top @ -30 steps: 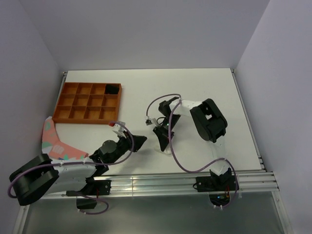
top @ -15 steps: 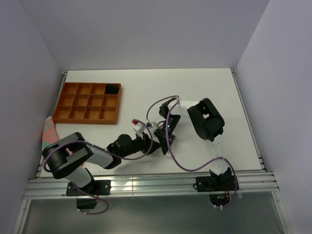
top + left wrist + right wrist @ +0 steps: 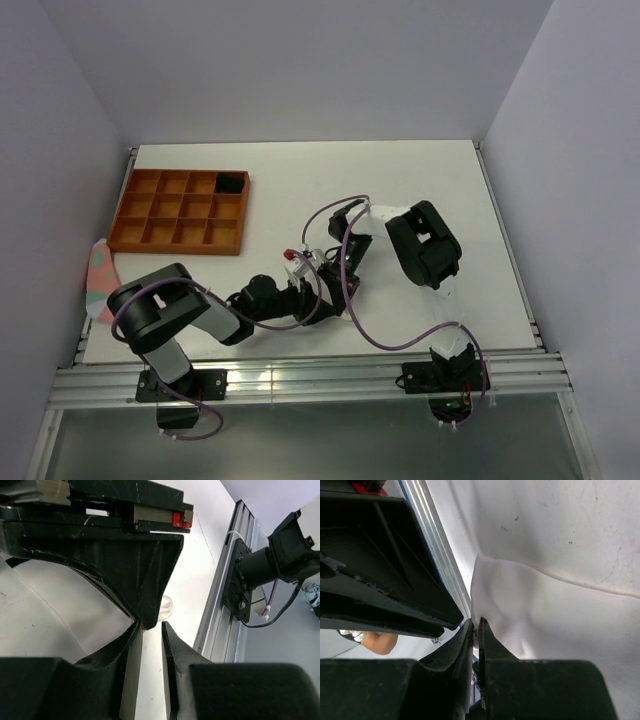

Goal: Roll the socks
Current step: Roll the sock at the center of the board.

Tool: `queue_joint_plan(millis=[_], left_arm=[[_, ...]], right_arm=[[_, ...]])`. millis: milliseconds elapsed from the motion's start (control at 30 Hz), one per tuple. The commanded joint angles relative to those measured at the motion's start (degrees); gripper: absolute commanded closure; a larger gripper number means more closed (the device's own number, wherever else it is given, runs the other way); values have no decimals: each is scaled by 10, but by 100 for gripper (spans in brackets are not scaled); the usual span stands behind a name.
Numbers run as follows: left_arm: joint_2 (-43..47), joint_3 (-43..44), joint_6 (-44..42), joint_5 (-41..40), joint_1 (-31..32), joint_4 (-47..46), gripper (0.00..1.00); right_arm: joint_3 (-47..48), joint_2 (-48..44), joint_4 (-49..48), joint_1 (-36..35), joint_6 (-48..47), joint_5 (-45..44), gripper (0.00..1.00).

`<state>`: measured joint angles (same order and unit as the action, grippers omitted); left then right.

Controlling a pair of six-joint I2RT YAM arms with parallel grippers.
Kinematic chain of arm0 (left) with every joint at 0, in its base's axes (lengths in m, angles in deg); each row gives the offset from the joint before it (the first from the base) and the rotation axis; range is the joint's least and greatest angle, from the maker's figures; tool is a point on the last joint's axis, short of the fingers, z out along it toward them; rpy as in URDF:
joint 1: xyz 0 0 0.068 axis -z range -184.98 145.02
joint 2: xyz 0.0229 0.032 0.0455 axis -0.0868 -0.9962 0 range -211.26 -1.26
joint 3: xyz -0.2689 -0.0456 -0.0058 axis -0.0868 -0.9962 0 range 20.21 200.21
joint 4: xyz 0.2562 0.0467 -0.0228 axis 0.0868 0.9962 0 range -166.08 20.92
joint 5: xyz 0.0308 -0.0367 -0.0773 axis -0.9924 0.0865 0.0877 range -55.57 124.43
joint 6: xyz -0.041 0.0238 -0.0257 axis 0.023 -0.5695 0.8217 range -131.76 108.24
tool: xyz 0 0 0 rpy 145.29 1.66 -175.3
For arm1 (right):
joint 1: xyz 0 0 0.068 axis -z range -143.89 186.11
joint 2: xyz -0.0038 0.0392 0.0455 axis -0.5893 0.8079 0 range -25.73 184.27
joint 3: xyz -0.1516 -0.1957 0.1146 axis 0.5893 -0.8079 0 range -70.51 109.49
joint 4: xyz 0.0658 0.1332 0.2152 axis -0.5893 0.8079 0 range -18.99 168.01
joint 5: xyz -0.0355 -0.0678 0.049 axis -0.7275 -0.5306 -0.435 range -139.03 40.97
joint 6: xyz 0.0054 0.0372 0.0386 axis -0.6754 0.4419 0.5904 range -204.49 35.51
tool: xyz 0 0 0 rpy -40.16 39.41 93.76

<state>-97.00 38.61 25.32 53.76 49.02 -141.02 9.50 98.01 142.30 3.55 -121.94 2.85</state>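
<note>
The right gripper was pinched almost shut on the edge of the white sock. The rest of the cloth spread out past its fingertips, lying flat on the table with a soft ridge running across it.

The left gripper had its tips right against the right one. In the top view the two met nose to nose, close in front of the right arm's folded elbow. Its jaws stood narrowly apart, and only white showed through the slit. In its own camera the right gripper's black body filled the space just above its fingers.

Well away from both hands, back and to the left of the left gripper, sat an orange tray. One rear compartment held a dark bundle — probably the black sock, though it was too small to be sure. A pink cloth lay at the table's left edge, behind the left arm's elbow.
</note>
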Motion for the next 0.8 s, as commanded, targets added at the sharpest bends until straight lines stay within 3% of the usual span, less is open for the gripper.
queue_joint_plan(millis=[0,500,767], left_arm=[[-10,8,-13,18,3,-33,73],[-34,22,-31,4,4,-3,73],[42,10,-49,-15,4,35,69]], right_arm=[[16,4,17,4,-11,2,100],[17,7,25,5,-17,-1,100],[16,8,25,5,-15,-4,100]])
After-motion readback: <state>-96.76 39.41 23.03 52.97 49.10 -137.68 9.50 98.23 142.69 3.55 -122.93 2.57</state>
